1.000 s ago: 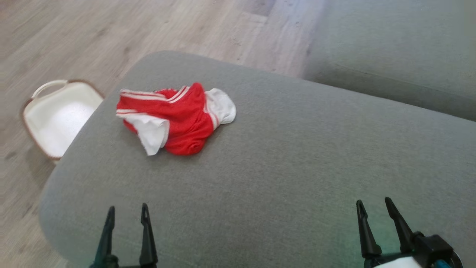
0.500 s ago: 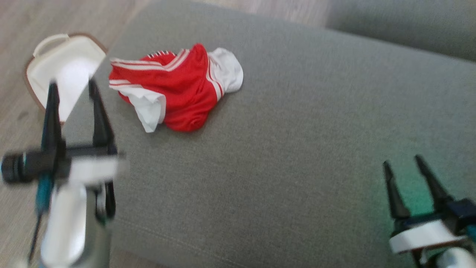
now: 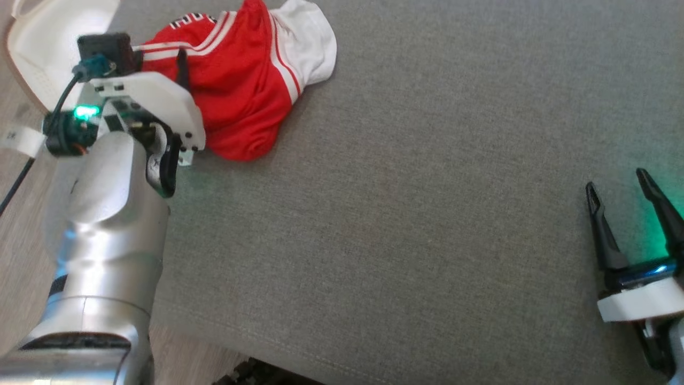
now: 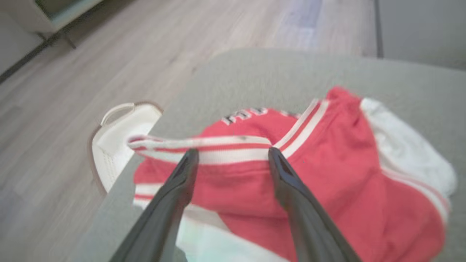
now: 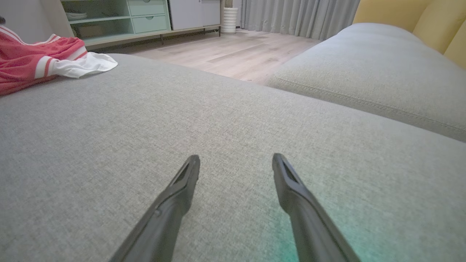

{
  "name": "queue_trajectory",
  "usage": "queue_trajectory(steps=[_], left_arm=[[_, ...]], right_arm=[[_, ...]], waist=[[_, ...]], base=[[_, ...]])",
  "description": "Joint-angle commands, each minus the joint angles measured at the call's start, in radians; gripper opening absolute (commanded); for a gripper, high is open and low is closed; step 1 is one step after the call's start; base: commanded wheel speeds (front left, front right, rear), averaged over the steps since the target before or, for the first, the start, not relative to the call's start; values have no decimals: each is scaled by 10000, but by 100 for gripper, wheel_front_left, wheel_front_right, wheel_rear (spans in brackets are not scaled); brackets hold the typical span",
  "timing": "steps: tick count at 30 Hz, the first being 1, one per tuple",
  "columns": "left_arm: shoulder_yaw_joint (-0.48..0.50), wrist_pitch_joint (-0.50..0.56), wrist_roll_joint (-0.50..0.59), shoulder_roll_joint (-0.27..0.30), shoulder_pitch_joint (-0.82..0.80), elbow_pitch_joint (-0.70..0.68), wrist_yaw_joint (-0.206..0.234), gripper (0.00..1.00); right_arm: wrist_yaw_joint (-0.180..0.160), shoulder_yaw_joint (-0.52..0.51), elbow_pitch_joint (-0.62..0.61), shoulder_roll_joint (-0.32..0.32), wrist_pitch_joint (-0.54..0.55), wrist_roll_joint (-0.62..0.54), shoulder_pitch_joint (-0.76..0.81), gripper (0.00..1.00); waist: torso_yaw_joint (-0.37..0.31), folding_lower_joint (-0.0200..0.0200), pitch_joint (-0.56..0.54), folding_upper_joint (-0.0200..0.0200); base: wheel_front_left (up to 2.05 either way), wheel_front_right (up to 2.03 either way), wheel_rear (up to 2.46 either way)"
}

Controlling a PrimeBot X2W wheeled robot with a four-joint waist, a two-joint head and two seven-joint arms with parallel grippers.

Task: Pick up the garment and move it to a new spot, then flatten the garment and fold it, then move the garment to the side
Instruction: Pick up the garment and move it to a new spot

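Left gripper (image 4: pixel 233 153) stands with its two dark fingers spread wide and grips nothing. In the left wrist view the fingertips (image 4: pixel 191 158) sit right at the red-and-white striped band along the far side of the garment (image 3: pixel 240 91); whether they touch the cloth cannot be told. In the head view the left wrist covers the left part of the garment, with one finger showing dark against the red cloth.

The garment is a crumpled red piece with white panels and stripes. It lies near the far left corner of the grey sofa cushion (image 3: pixel 401 214), directly ahead of the left fingers. Just beyond the cushion's left edge a white basket (image 4: pixel 120 138) stands on the wooden floor (image 4: pixel 72 91).

Right gripper (image 3: pixel 615 181) hangs low over the near right part of the same cushion, jaws wide apart and empty, well apart from the garment. A second grey cushion (image 5: pixel 364 65) lies beyond it to the right.
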Motion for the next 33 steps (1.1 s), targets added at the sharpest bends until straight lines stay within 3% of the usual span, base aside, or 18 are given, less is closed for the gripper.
queue_trajectory(steps=[1, 6, 7, 8, 14, 20, 26, 33], left_arm=[[335, 84, -163, 418, -474, 428, 140, 100], [439, -311, -398, 487, -1098, 1804, -48, 100], [423, -540, -382, 520, -1196, 1971, -42, 57], [375, -796, -334, 554, -1291, 2110, -35, 0], [250, -2510, -271, 526, -1856, 2223, -143, 0], [-37, -4057, -148, 550, -2325, 2105, -505, 0], [-695, -4355, 105, 409, -2687, 1516, -894, 0], [-1331, -3959, -82, 268, -2714, 588, -1107, 0]], right_arm=[[65, 324, -313, -360, -109, 72, -202, 100], [65, 392, -420, -658, -109, 137, -607, 100], [65, 360, -421, -696, -109, 128, -623, 100], [65, 323, -418, -719, -109, 109, -615, 100], [65, 280, -302, -613, -109, 72, -527, 100], [65, 763, -115, -11, -109, 163, -501, 100], [65, 854, -102, 882, -109, 304, -143, 100], [65, 889, -279, 1638, -109, 248, 702, 100]], waist=[[-163, -2, 401, 0], [-328, -2, 898, 0], [-334, -2, 952, 0], [-332, -2, 994, 0], [-325, -2, 734, 0], [-710, -2, -591, 0], [-1704, -2, -2184, 0], [-3253, -2, -3810, 0]], base=[[0, 0, 0], [0, 0, 0], [0, 0, 0], [0, 0, 0], [0, 0, 0], [0, 0, 0], [0, 0, 0], [0, 0, 0]])
